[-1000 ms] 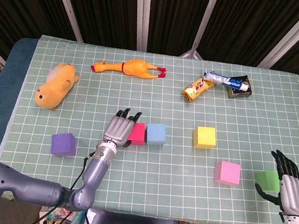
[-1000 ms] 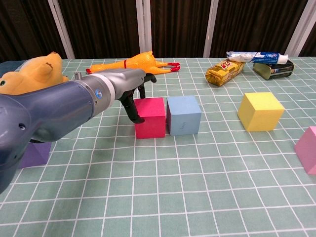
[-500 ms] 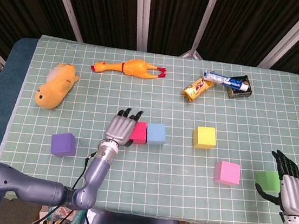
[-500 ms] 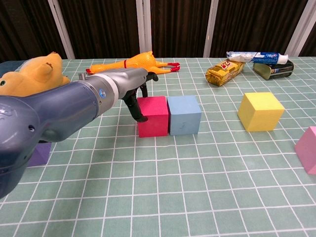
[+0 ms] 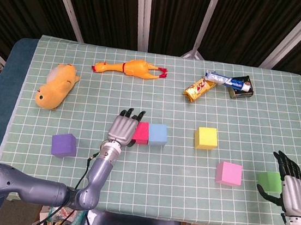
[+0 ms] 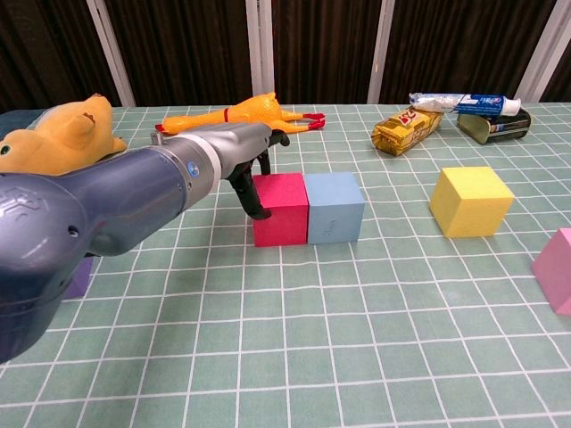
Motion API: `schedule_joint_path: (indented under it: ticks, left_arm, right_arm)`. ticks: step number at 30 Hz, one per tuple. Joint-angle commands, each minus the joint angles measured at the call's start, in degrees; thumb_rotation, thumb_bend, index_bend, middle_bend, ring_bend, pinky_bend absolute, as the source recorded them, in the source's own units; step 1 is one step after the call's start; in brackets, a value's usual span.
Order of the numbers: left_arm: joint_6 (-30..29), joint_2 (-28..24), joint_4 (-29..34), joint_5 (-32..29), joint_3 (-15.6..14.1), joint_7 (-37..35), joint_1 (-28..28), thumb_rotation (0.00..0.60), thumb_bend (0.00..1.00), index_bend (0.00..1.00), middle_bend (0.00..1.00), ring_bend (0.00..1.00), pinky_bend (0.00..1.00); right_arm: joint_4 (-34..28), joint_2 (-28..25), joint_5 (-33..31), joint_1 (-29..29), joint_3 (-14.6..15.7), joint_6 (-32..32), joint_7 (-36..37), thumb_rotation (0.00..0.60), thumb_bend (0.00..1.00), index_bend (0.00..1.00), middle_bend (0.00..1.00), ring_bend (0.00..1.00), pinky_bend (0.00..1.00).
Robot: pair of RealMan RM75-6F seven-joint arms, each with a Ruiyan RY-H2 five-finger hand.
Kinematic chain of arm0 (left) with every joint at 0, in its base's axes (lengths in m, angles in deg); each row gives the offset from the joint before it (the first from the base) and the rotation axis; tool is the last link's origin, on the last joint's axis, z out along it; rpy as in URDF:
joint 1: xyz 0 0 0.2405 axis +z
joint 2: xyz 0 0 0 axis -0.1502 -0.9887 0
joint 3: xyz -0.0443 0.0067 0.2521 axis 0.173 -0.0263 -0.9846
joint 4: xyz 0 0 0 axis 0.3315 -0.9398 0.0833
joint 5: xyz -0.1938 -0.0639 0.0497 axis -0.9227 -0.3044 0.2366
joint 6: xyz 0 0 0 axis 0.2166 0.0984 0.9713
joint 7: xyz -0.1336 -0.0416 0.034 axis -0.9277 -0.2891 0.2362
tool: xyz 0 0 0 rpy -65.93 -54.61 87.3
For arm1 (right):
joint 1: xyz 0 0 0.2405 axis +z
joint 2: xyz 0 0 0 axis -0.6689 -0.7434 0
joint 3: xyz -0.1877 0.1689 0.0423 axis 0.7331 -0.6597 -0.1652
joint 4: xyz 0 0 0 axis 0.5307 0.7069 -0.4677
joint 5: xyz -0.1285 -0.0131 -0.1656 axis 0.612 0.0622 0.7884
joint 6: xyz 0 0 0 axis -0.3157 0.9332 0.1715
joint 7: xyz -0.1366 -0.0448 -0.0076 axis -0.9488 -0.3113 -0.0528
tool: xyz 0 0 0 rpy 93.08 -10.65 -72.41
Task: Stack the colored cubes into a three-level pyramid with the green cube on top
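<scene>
My left hand (image 5: 124, 128) lies flat with its fingers apart, and its fingers (image 6: 254, 185) press the left side of the red cube (image 5: 141, 133) (image 6: 281, 209). That cube stands flush against the blue cube (image 5: 157, 135) (image 6: 335, 208) on its right. A yellow cube (image 5: 206, 137) (image 6: 470, 201) sits further right and a pink cube (image 5: 228, 173) (image 6: 558, 267) nearer the front. The purple cube (image 5: 63, 144) is at the front left. At the table's right edge, the green cube (image 5: 268, 182) lies just left of my right hand (image 5: 294, 188), which has spread fingers and holds nothing.
A yellow plush toy (image 5: 56, 84) and a rubber chicken (image 5: 129, 67) lie at the back left. A snack bar (image 5: 199, 89), a toothpaste tube (image 5: 228, 81) and a tin (image 5: 241, 88) lie at the back right. The green cube sits close to the table's right edge.
My left hand has slid right, pushing the red cube until it closed the small gap to the blue cube. The right hand has stayed still.
</scene>
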Motion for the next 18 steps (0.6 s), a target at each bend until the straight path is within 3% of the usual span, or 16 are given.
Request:
schedule_joint_path:
  ticks: [1,18]
  left_arm:
    - [0.0,0.1,-0.3,0.2,0.0,0.1,-0.1,0.600,0.37,0.02,0.31,0.07,0.14]
    - [0.7,1.5,-2.7,0.1,1.3,-0.2,-1.2,0.600,0.37,0.02,0.31,0.07,0.14]
  right_arm:
    - [0.0,0.0,0.0,0.0,0.0,0.0,0.0,0.600,0.28,0.00,0.00,0.00,0.00]
    - [0.0,-0.1,-0.3,0.0,0.0,-0.1,0.0,0.600,0.28,0.00,0.00,0.00,0.00]
